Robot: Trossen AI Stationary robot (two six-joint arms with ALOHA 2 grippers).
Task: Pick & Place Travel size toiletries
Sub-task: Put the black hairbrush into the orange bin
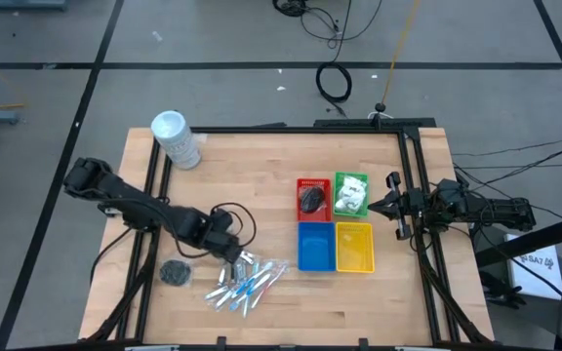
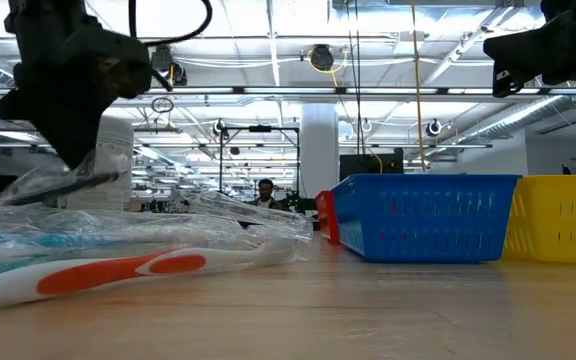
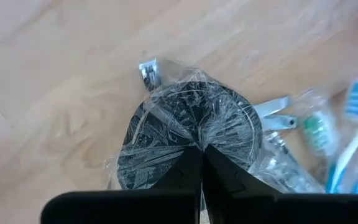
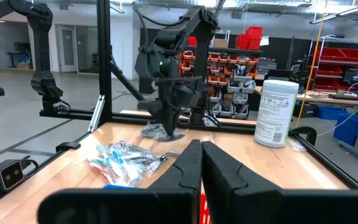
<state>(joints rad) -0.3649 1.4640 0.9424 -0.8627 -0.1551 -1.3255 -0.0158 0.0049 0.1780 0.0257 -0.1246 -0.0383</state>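
Note:
My left gripper [image 1: 231, 254] stands over the table's left half, pointing down, shut on a dark grey round bundle [image 3: 166, 134] in clear wrap; the left wrist view shows that bundle [image 4: 163, 132] below the fingers. Another dark round bundle [image 1: 176, 272] lies flat on the wood to its left. Clear-wrapped blue-and-white sticks [image 1: 248, 284] lie in a pile beside it, toward the near edge. My right gripper [image 1: 391, 205] waits shut at the table's right edge, beside the trays. My left gripper pinches the bundle's crinkled clear wrap [image 3: 199, 138] between its two fingers, at the middle of the round top face. The fingers come from above, pointing down. The bundle hangs below the fingertips, apparently just clear of the table.
Four square trays sit right of centre: red [image 1: 301, 185] with a dark bundle, green [image 1: 340, 177] with white packets, blue [image 1: 315, 249], yellow [image 1: 355, 249]. A tall white tub [image 1: 176, 139] stands at the far left corner. A black cable [image 1: 234, 216] loops by the left wrist.

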